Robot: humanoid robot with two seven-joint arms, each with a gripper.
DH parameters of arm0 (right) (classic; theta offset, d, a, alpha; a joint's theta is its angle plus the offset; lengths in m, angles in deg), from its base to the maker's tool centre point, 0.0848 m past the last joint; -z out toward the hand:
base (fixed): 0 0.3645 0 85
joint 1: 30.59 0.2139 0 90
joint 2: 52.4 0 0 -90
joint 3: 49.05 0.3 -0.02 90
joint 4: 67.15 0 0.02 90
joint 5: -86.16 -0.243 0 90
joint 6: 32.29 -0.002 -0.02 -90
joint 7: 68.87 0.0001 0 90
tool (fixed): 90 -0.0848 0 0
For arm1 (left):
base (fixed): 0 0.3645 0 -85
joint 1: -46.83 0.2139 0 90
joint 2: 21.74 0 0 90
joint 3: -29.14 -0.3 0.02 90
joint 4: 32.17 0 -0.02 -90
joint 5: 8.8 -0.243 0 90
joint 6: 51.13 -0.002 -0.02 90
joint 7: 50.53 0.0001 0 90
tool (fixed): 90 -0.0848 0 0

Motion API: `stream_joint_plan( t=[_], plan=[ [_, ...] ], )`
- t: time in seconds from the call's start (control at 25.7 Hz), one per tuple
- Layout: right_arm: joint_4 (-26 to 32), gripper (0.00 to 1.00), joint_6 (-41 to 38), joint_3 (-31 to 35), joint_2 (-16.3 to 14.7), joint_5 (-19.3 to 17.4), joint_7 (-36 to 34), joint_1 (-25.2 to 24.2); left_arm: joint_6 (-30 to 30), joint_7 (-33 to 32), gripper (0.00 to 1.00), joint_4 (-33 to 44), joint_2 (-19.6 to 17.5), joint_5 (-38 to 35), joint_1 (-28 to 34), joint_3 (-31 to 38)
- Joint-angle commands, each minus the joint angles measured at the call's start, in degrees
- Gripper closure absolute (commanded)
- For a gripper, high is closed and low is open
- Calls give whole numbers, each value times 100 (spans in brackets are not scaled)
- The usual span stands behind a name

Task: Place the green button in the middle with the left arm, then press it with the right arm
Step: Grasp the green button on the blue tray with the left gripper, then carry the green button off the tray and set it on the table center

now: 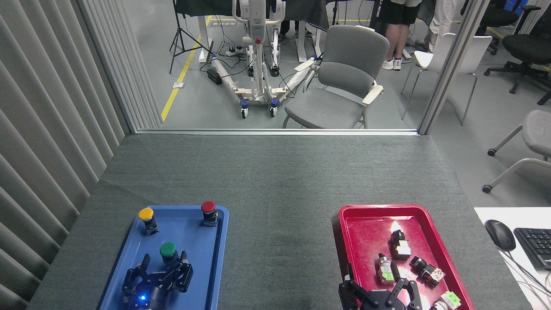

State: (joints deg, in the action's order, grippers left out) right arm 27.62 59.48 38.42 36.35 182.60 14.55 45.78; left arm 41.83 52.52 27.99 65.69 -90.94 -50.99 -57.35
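Note:
The green button stands upright in the blue tray, with its dark-green cap up. My left gripper comes in from the bottom edge and is open, one finger on each side of the button's body; a blue light glows on its wrist. I cannot tell whether the fingers touch the button. My right gripper hangs open over the near end of the red tray, holding nothing. The middle is bare dark-grey felt between the two trays.
A yellow-capped button and a red-capped button stand at the blue tray's far end. Several small switches lie in the red tray. A mouse and keyboard sit at the right. Slatted wall on the left.

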Motion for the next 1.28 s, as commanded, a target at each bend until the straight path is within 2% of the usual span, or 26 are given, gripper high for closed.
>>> stream_joint_plan(
  t=[0.0, 0.12, 0.31, 0.35, 0.43, 0.51, 0.62, 0.7, 0.74, 0.86, 0.93, 1.05, 1.13, 1.24],
  plan=[
    [-2, 0, -1, -2, -7, 6, 7, -8, -199, -13, 9, -136, -16, 5, -71, -8],
    [-2, 1, -1, -2, -16, 6, 16, -16, -164, -66, 31, -145, -24, -39, -44, -34],
    [-11, 1, -1, -11, 2, 6, 7, -34, 293, -57, 83, -162, -191, -109, -9, -122],
    [-11, 1, 8, -11, 11, 6, 16, -52, 407, -13, 91, -162, -270, -109, -9, -122],
    [-11, 1, 61, -11, 19, 14, 16, -96, 680, 14, 100, -101, -385, -109, 0, -149],
    [-2, 1, 78, -19, 19, 14, 16, -104, 1137, 128, 100, 180, -473, -74, 35, -149],
    [-2, 1, 104, -11, 19, 14, 7, -104, 2376, 400, 100, 918, -490, 5, 35, -131],
    [-2, 1, 140, -11, 19, 14, 7, -96, 3088, 427, 100, 1042, -332, -57, -62, -227],
    [-2, 1, 140, -11, 11, 14, 7, -96, 3158, 418, 100, 998, -95, -101, -150, -491],
    [-11, 1, 175, -11, -16, 14, 7, -96, 2939, 339, 100, 655, 239, -294, -378, -1511],
    [-11, 1, 184, -11, -33, 14, 7, -96, 2411, 321, 100, 330, 450, -452, -396, -1986],
    [-11, 1, 184, -11, -42, 6, -2, -104, 1937, 330, 100, -663, 793, -479, -774, -2741],
    [-11, 1, 192, -11, -60, -3, -11, -104, 1682, 339, 100, -918, 934, -479, -888, -2996],
    [-11, 2, 192, -19, -104, -30, -28, -104, 1225, 339, 100, -936, 925, -470, -888, -3040]
  ],
)
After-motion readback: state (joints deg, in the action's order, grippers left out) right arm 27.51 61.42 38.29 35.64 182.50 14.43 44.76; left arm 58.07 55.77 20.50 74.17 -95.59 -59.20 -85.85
